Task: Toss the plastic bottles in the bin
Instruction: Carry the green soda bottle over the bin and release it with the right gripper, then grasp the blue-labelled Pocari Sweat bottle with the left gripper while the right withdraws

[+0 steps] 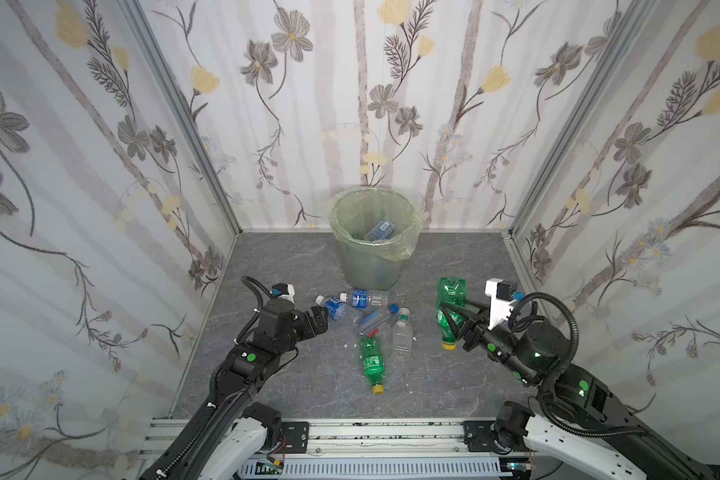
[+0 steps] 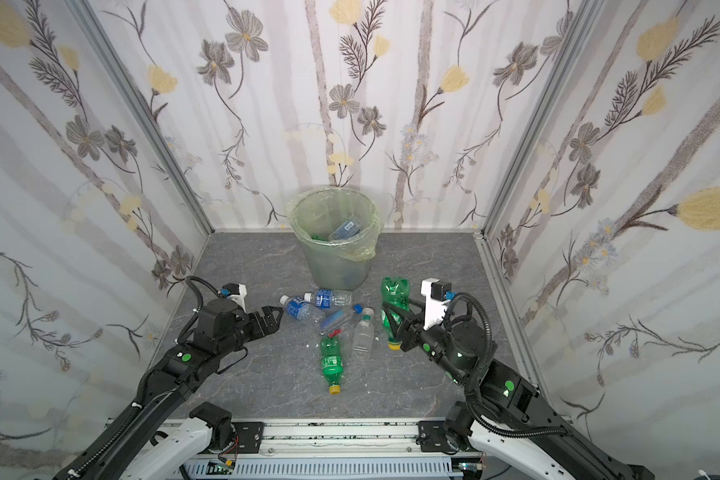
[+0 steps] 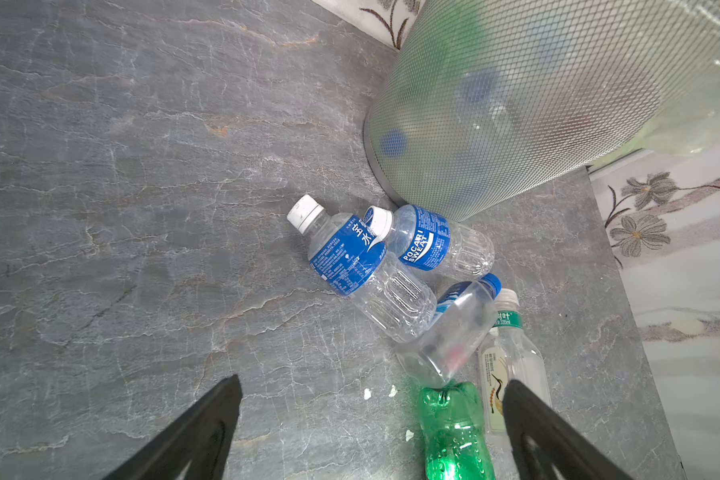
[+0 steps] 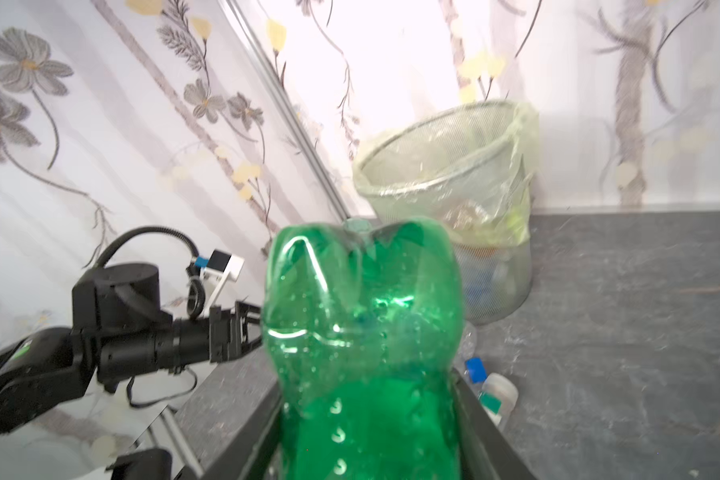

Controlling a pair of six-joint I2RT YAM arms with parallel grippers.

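My right gripper (image 1: 454,318) (image 4: 371,440) is shut on a green bottle (image 1: 450,293) (image 4: 362,332), held off the floor with its yellow cap down. The bin (image 1: 366,266) (image 2: 333,262) (image 4: 445,166) stands at the back with a blue-labelled bottle (image 1: 381,228) inside. In front of it lie two blue-labelled clear bottles (image 3: 350,257) (image 3: 425,245), a blue-capped clear one (image 3: 454,328), a white-capped clear one (image 3: 512,357) and a green one (image 1: 373,361) (image 3: 454,428). My left gripper (image 1: 323,319) (image 3: 373,380) hangs open and empty just left of this pile.
Flowered walls close the grey stone floor (image 1: 287,374) on three sides. A metal rail (image 1: 371,432) runs along the front edge between the two arm bases. Small white scraps (image 3: 366,394) lie on the floor near the green bottle.
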